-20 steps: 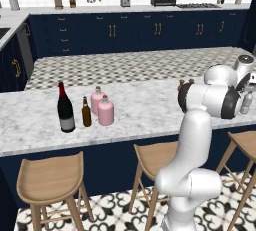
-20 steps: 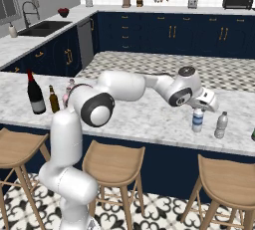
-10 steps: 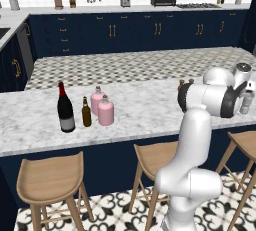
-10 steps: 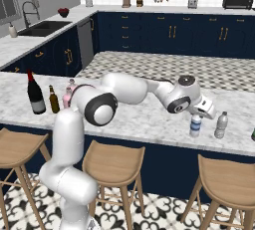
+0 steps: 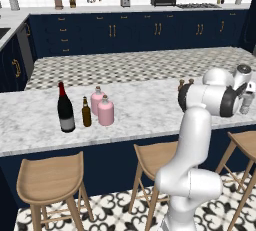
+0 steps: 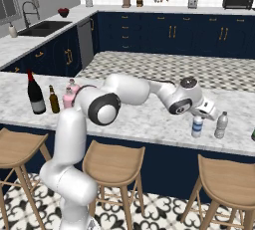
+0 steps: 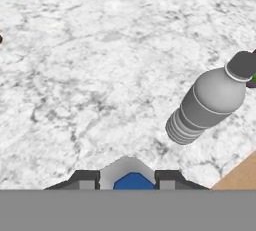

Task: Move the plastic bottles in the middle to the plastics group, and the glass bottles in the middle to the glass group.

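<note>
1. Here, the two-finger gripper (image 7: 128,181) is seen closed narrowly on the small clear water bottle with a blue label and blue cap (image 6: 197,126); in the hand view the bottle's pale top with a blue patch is framed between the two dark finger tips.
2. The held bottle is seen standing upright on the white marble counter (image 6: 149,119), towards its right end, under the white arm's hand in the right base view.
3. Just beside it, to its right and apart from it, the plain greyish translucent plastic bottle with a dark grey cap (image 6: 220,125) is seen upright on the same counter; in the hand view it is shown ahead and to the right (image 7: 210,101).
4. Well apart, at the counter's left end, the tall black wine bottle with a red top and grey label (image 5: 65,108) and the small brown beer bottle (image 5: 86,113) are seen side by side.
5. The two squat pink jug-like bottles with pale stoppers (image 5: 102,108) are seen just beside the beer bottle, close together; whether they touch cannot be told.
</note>
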You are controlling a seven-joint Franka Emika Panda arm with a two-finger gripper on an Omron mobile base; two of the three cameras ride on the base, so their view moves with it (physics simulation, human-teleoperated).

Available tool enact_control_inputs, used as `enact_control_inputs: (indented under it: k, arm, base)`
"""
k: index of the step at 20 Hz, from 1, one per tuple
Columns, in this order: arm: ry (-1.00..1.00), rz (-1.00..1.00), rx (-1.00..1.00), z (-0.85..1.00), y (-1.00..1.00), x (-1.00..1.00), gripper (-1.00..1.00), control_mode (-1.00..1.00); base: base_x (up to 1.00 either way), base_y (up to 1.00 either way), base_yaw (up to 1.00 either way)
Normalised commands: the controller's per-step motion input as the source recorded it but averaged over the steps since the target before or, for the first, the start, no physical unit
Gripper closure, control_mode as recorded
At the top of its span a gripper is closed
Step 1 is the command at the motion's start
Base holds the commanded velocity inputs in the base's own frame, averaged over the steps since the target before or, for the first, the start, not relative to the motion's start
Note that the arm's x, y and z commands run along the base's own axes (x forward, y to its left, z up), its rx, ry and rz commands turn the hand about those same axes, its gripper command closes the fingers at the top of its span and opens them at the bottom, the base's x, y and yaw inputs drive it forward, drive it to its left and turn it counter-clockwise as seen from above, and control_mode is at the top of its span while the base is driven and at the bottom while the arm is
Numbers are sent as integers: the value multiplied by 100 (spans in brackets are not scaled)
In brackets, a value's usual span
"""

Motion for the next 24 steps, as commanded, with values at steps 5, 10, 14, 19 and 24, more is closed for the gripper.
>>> enact_control_inputs:
  k: [5, 10, 14, 19, 24]
  arm:
    - [0, -4, 0, 12, -4, 46, 100, -100]
    - [0, -3, 0, -5, -1, 32, 100, -100]
    - [-1, -1, 3, -19, -3, 17, 100, -100]
    - [0, 0, 2, -48, -2, 0, 100, -100]
    - [0, 0, 0, -6, 0, 0, 100, -100]
  base:
    - [0, 0, 0]
    - [0, 0, 0]
    - [0, 0, 0]
    - [0, 0, 0]
    - [0, 0, 0]
